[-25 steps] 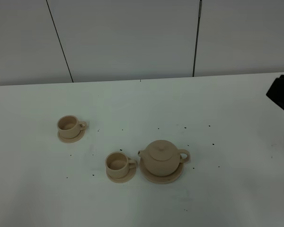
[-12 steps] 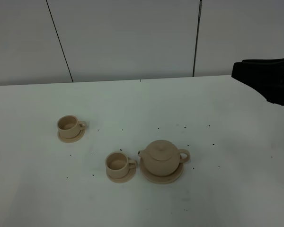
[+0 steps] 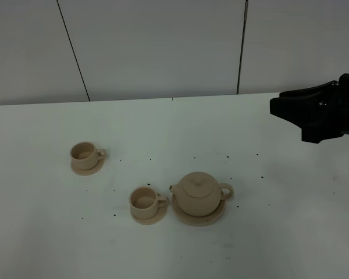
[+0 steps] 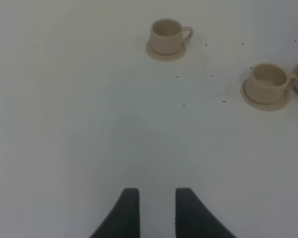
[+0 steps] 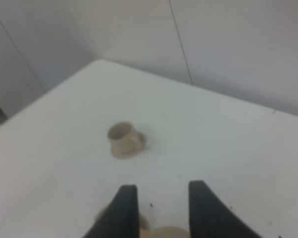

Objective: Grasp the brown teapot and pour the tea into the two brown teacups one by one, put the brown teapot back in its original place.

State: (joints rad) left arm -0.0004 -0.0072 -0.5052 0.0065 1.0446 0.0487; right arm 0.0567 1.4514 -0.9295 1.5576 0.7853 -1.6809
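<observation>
**Teapot on its saucer, both grippers released**

Your brown teapot (image 3: pixel 198 195) sits upright with its lid on, on the wide saucer (image 3: pixel 212 220), low and centre on the white table (image 3: pixel 291 238) in the high view. The spout points toward the near teacup (image 3: pixel 144 200) and the loop handle points the other way. The lid hides whatever is inside.

The near teacup stands mouth up on its near saucer (image 3: pixel 153 221), just beside the wide saucer. You can't tell whether the two rims touch. The far teacup (image 3: pixel 84 153) is on the far saucer (image 3: pixel 81 171), well apart, toward the left and further back, handle to the right.

In the left wrist view both cup interiors look the same beige as the outsides. You can't tell whether they hold liquid.

Your right gripper (image 5: pixel 159 193) hangs over the table's far right side, well apart from the teapot. Its fingers are parted with only table between them, gripping nothing. One teacup on its saucer shows beyond the tips. The beige blur at the fingers' base is too soft to name.

Your left gripper (image 4: pixel 156 194) is also released, with a bare gap between the fingers, near your side of the table and apart from both cups.

Dark specks (image 3: pixel 228 157) dot the tabletop around the set.
</observation>
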